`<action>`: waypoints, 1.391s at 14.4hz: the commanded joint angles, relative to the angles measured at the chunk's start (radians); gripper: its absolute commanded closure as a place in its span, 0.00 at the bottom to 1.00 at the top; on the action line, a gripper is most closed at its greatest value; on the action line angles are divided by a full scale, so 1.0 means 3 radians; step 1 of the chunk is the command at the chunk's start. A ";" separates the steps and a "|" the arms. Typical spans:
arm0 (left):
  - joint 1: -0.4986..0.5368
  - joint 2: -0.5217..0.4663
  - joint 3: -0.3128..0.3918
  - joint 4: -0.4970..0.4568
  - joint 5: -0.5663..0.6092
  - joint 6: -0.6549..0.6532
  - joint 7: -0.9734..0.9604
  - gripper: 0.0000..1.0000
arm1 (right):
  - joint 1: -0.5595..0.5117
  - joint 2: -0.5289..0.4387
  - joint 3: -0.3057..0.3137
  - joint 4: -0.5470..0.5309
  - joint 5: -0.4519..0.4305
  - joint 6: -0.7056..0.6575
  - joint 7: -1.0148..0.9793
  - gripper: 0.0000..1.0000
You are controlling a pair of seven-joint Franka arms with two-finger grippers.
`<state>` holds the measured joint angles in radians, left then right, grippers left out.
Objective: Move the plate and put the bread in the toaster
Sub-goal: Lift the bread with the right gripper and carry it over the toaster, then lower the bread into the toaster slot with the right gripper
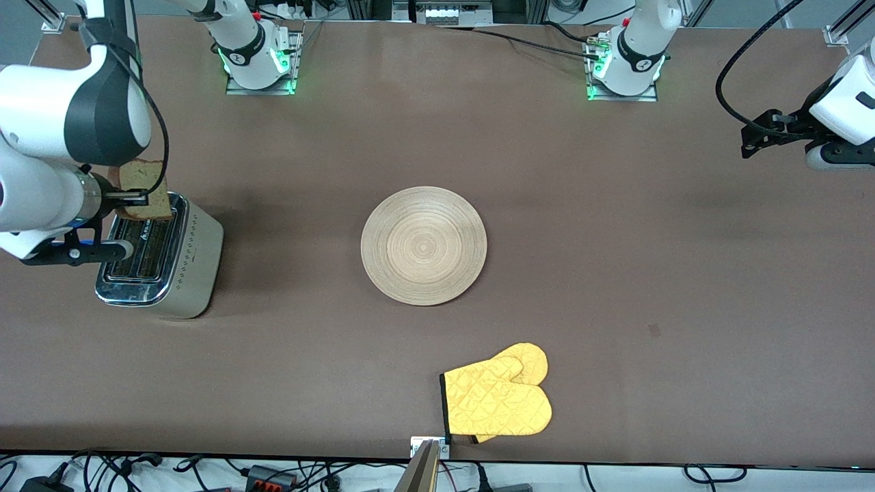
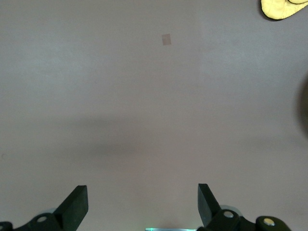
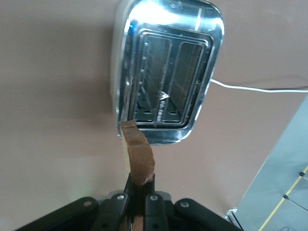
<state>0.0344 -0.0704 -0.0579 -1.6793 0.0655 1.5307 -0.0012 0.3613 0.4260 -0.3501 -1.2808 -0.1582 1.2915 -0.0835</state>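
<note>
The bread, a brown slice held on edge, hangs just above the chrome top of the toaster, over the toaster's end that lies toward the robots' bases. My right gripper is shut on it. In the right wrist view the bread sticks out from the right gripper, and its tip reaches the rim of the toaster; both slots are empty. The round wooden plate lies bare at mid-table. My left gripper waits open over the left arm's end of the table, and the left wrist view shows it holding nothing.
A yellow oven mitt lies near the table's front edge, nearer the front camera than the plate; its tip shows in the left wrist view. The toaster's white cord trails across the table beside it.
</note>
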 commanded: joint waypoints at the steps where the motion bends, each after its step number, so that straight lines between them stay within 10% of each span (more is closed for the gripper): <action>1: -0.0013 -0.0011 -0.0001 0.0014 -0.0009 -0.0010 -0.0047 0.00 | -0.0033 0.0068 0.0001 0.0076 -0.0091 0.0036 -0.0064 1.00; 20: -0.0033 -0.0006 -0.0006 0.0024 -0.0004 -0.0010 -0.0047 0.00 | -0.0233 0.0600 0.0006 0.0117 0.0215 0.0946 0.0120 1.00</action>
<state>0.0295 -0.0705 -0.0587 -1.6793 0.0655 1.5307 -0.0016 0.2980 0.5827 -0.3509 -1.2741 -0.1072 1.5685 -0.0620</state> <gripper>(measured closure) 0.000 0.916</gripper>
